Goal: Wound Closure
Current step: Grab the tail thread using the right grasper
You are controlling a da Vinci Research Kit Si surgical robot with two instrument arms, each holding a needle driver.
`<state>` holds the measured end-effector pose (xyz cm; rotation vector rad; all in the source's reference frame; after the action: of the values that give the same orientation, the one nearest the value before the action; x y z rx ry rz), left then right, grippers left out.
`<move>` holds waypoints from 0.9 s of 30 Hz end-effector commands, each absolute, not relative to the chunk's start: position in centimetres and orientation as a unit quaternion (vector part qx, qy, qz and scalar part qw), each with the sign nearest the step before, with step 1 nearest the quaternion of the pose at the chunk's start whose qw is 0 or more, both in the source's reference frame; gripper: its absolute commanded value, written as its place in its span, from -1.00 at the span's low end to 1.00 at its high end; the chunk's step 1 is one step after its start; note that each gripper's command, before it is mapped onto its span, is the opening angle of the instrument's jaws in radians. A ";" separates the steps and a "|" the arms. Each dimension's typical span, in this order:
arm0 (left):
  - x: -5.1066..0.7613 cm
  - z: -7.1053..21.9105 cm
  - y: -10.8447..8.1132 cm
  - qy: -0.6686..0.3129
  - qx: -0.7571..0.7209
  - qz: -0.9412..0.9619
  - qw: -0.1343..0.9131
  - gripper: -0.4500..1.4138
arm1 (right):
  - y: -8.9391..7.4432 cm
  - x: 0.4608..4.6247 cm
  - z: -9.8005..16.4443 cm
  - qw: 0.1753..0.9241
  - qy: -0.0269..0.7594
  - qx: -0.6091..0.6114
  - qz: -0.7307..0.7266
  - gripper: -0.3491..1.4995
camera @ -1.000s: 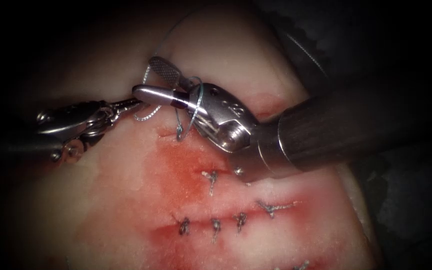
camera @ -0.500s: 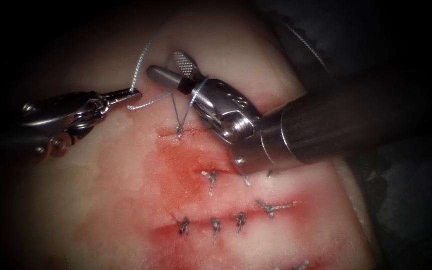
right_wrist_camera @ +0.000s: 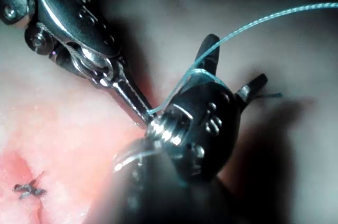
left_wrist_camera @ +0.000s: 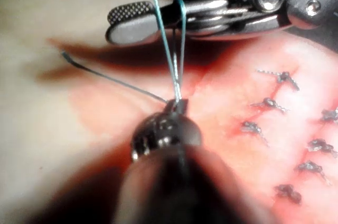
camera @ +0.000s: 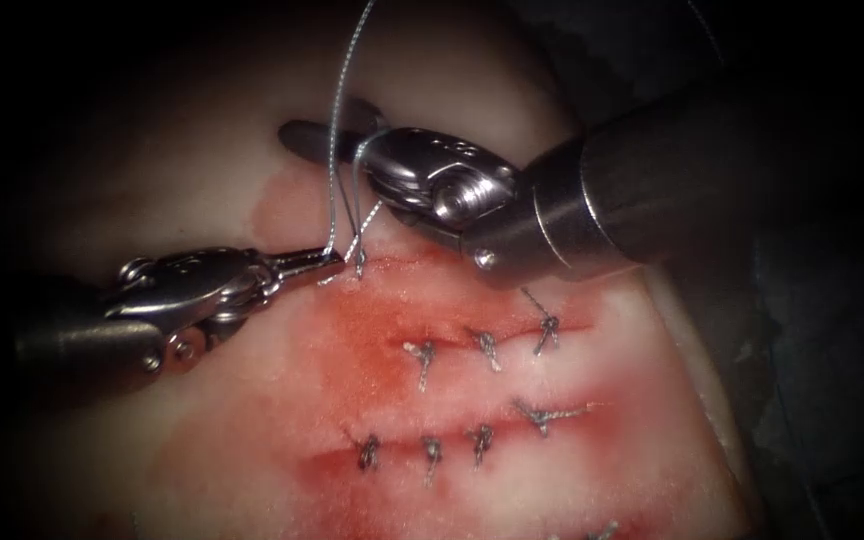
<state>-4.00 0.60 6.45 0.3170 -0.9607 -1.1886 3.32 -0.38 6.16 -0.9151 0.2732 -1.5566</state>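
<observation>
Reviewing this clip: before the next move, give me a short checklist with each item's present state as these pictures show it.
1. Left tool grips the thread: ok, its jaws are shut on the strand close to the stitch.
2. Right tool jaws free: ok, open and holding nothing, with thread looped around them.
3. Thread unsnagged: cannot tell; the loop lies across the right tool's jaws, one strand running up out of the endoscope view.
4. Needle located: cannot tell.
5. Stitch being worked seated at the cut: ok, thread enters the tissue there.
6. Finished knots undisturbed: ok, all sit apart from both tools.
</observation>
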 end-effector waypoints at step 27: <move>-3.84 6.2 1.0 -0.441 0.084 -0.558 0.697 -1.00 | -0.2 3.53 6.3 0.701 0.162 -0.148 -0.678 -0.04</move>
<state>-3.77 0.98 6.12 0.1830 -0.9791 -1.2460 3.45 -0.26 6.31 -0.3125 0.3615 -1.5155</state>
